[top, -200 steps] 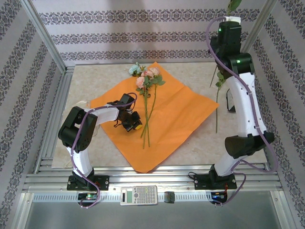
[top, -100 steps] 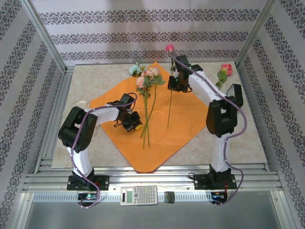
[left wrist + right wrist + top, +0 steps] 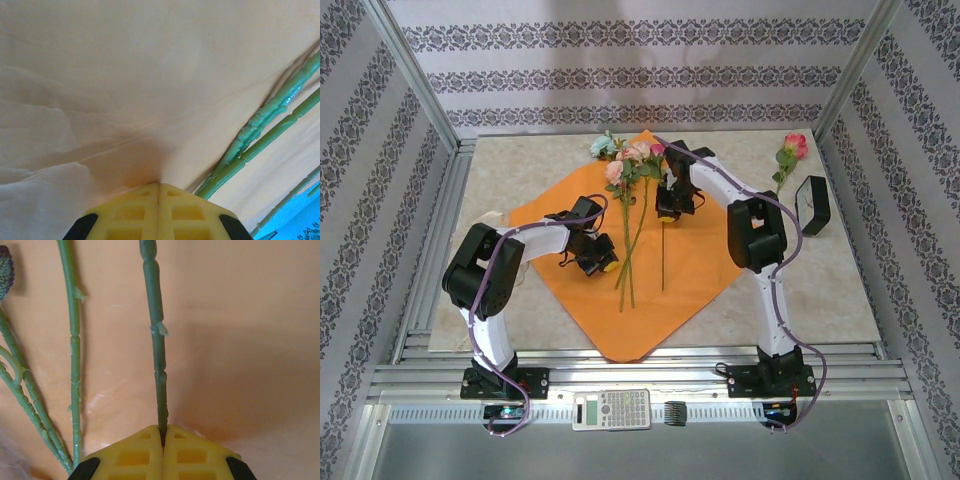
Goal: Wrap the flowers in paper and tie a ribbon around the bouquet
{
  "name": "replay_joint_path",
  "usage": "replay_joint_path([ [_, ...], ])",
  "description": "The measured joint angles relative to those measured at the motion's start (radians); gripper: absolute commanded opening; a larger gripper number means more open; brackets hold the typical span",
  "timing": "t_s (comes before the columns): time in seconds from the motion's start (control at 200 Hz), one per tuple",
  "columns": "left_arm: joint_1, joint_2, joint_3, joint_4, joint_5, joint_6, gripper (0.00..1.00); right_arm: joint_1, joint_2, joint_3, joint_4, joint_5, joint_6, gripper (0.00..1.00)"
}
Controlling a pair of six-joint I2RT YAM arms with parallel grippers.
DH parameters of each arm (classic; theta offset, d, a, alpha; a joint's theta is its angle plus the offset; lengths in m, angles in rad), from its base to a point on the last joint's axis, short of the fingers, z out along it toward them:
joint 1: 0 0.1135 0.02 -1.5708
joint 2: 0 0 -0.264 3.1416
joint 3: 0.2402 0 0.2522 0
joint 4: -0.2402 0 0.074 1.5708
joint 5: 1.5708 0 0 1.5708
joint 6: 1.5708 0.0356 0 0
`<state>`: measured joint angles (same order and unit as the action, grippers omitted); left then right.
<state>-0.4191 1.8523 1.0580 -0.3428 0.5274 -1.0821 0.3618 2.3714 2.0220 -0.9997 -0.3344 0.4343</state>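
The orange paper [image 3: 690, 240] lies spread flat on the table. Several flowers [image 3: 625, 160] rest on it, blooms at the far corner and stems [image 3: 260, 135] running toward me. My left gripper [image 3: 601, 264] is shut, its yellow fingertips [image 3: 150, 192] touching the paper [image 3: 125, 75] just left of those stems. My right gripper [image 3: 666, 212] is shut on the thin green stem [image 3: 158, 355] of one more flower [image 3: 662, 255], held low over the paper [image 3: 250, 340] to the right of the lying stems [image 3: 74, 350]. A pale strip, seemingly the ribbon [image 3: 492, 216], peeks out at the paper's left corner.
Another red and pink flower [image 3: 790, 150] lies on the bare table at the back right. A black object [image 3: 811, 205] stands next to it. A calculator [image 3: 611, 408] sits on the front rail. Patterned walls close off the back and both sides.
The right arm came down from high at the back right, carrying a flower leftward and lowering it onto the paper beside the others. The left arm stayed still.
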Motion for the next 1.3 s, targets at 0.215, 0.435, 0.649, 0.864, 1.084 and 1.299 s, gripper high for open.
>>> replay_joint_path([
  [0.215, 0.0, 0.0, 0.0, 0.0, 0.0, 0.0, 0.0, 0.0, -0.001, 0.056, -0.064, 0.06, -0.048, 0.52],
  [0.435, -0.001, 0.0, 0.0, 0.0, 0.0, 0.0, 0.0, -0.113, -0.183, 0.025, -0.076, 0.126, -0.095, 0.54],
  [0.649, -0.001, 0.0, 0.0, 0.0, 0.0, 0.0, 0.0, -0.424, -0.282, -0.051, -0.049, 0.216, -0.128, 0.53],
  [0.864, -0.001, 0.0, 0.0, 0.004, 0.003, 0.0, 0.0, -0.568, -0.132, -0.025, -0.083, 0.303, -0.144, 0.52],
  [1.084, -0.001, 0.0, 0.0, 0.012, 0.003, 0.0, 0.0, -0.554, 0.026, 0.076, -0.143, 0.327, -0.17, 0.51],
  [1.299, -0.001, 0.0, 0.0, 0.014, 0.004, 0.0, 0.0, -0.547, 0.055, 0.122, -0.181, 0.335, -0.197, 0.5],
])
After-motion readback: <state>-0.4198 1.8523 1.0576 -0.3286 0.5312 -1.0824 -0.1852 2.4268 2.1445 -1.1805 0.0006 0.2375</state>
